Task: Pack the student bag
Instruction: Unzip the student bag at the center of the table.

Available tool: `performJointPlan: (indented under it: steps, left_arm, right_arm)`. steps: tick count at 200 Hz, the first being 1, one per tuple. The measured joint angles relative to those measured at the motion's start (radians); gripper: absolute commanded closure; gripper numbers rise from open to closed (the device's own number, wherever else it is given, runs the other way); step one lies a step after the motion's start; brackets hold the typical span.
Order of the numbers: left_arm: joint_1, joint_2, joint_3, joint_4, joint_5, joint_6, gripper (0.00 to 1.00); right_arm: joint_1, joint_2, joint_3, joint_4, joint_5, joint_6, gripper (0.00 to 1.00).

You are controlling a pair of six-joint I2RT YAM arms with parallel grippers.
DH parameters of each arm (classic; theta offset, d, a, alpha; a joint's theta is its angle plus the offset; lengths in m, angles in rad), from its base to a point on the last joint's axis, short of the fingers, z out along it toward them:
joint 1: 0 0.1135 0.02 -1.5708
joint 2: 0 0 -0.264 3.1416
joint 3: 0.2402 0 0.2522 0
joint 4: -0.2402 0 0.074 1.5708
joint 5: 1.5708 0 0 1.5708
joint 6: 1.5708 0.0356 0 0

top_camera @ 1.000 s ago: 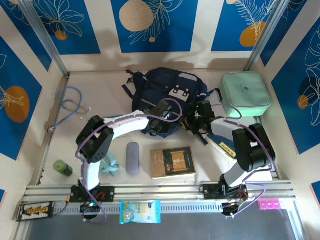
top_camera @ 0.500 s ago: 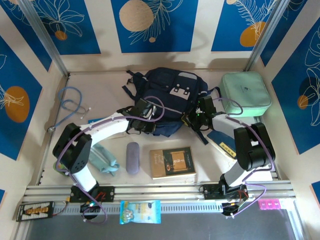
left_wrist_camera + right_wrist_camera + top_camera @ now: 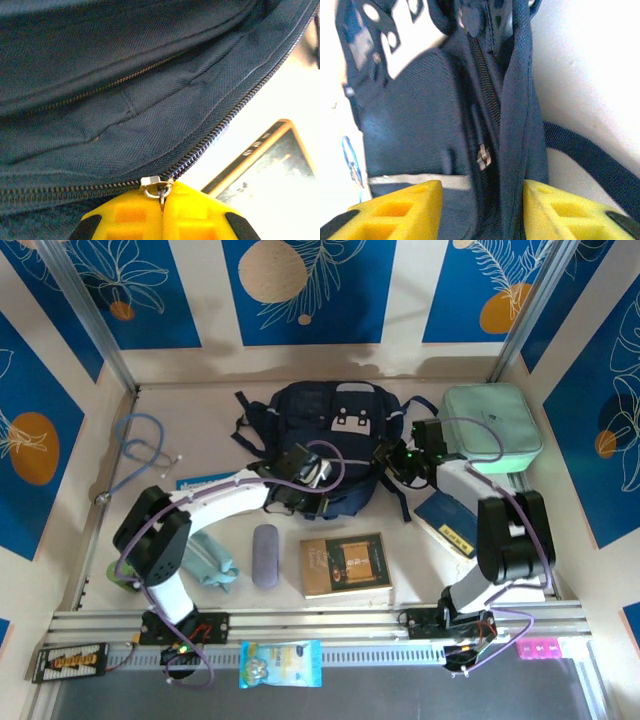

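The student bag (image 3: 335, 445), a large dark navy fabric backpack, lies at the table's far centre. The left gripper (image 3: 161, 210) is clenched on its metal zipper pull (image 3: 159, 188). The right gripper (image 3: 481, 196) stands released astride the bag's side. The brown book (image 3: 346, 564) and grey oval case (image 3: 265, 555) lie outside the bag. Packing not yet begun, I judge.

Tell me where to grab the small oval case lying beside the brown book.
Probably across its narrow middle, from straight above: the oval case lies flat, long axis running near to far, so jaws closing sideways span its short width.
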Motion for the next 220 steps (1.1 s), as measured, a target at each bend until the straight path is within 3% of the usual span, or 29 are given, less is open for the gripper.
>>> performJointPlan:
  steps: [39,76,122,220]
  left_arm:
    - [-0.028,0.142,0.182,-0.003,0.070,-0.019,1.00]
    - [-0.032,0.220,0.271,-0.003,0.130,-0.043,1.00]
    - [-0.032,0.230,0.281,-0.005,0.153,-0.053,1.00]
    - [-0.032,0.235,0.281,-0.023,0.166,-0.053,1.00]
  right_arm:
    - [-0.011,-0.225,-0.054,-0.112,0.072,0.069,0.23]
    - [0.008,-0.262,-0.137,-0.212,0.076,0.148,0.12]
    - [0.059,-0.210,-0.141,-0.252,0.076,0.220,0.11]
    - [0.160,-0.037,-0.095,-0.124,0.083,0.367,0.14]
